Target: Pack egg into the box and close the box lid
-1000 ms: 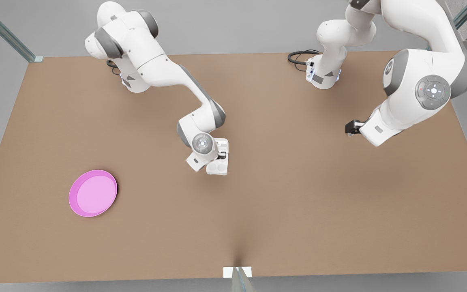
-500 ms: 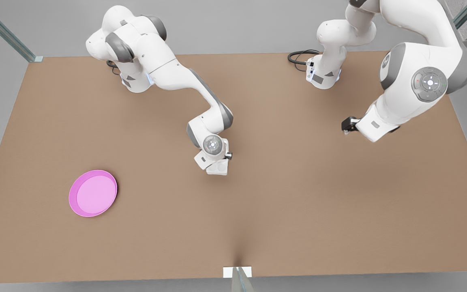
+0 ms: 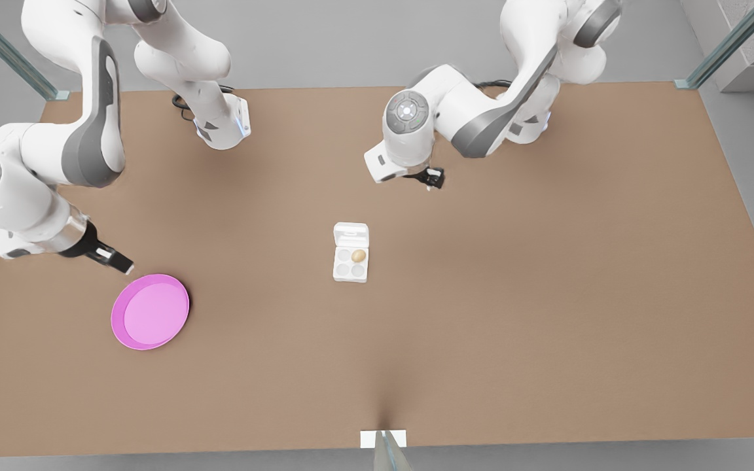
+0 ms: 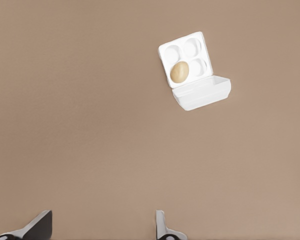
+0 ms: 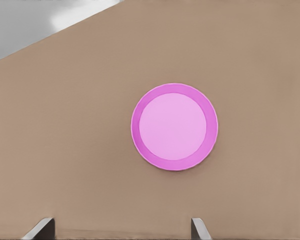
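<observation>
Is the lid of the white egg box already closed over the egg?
No, the box lid lies open beside the tray, and the egg sits uncovered in one cup.

The egg [image 3: 359,255] is tan-beige with a slightly darker shaded side, sitting against the plain white of the box [image 3: 351,261] and its equally white box lid [image 3: 351,233]. The plate [image 3: 150,311] is pink in two tones: a deeper magenta rim around a paler pink centre. The table [image 3: 514,294] is a flat, unpatterned brown. Both arms are glossy white with grey joint bands, ending in black: the left end effector [image 3: 430,178] and the right end effector [image 3: 115,260]
</observation>
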### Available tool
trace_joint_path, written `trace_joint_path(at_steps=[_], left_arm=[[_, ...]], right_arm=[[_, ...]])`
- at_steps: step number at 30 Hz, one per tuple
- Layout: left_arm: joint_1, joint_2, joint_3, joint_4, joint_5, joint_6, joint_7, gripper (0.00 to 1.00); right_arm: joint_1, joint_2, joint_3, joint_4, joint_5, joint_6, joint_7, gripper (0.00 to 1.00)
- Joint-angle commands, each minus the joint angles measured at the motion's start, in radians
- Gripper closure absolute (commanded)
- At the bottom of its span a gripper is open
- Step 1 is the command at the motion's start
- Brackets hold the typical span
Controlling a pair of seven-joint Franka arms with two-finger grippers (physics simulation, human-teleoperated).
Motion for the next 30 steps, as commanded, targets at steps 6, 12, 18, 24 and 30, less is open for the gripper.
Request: trace_joint_path(at_steps=[6,12,18,24,30], left_arm=[[-0.176,0.228,0.000,-0.058,0.101,0.521,-0.697,0.00],[-0.165,0.365,0.016,-0.046,0.216,0.636,-0.697,0.00],[-0.127,0.394,0.017,-0.029,0.242,0.668,-0.686,0.00],[-0.105,0.394,0.019,-0.008,0.241,0.659,-0.678,0.00],[-0.032,0.411,0.022,0.071,0.241,0.654,-0.620,0.00]], right_arm=[[-0.044,-0.046,-0.001,0.047,0.017,-0.199,-0.605,0.00],[-0.031,-0.022,0.002,0.051,0.022,-0.175,-0.536,0.00],[-0.030,0.009,0.004,0.051,0.025,-0.161,-0.491,0.00],[-0.010,0.009,0.004,0.054,0.022,-0.169,-0.491,0.00],[-0.013,0.012,0.004,0.054,0.019,-0.167,-0.491,0.00]])
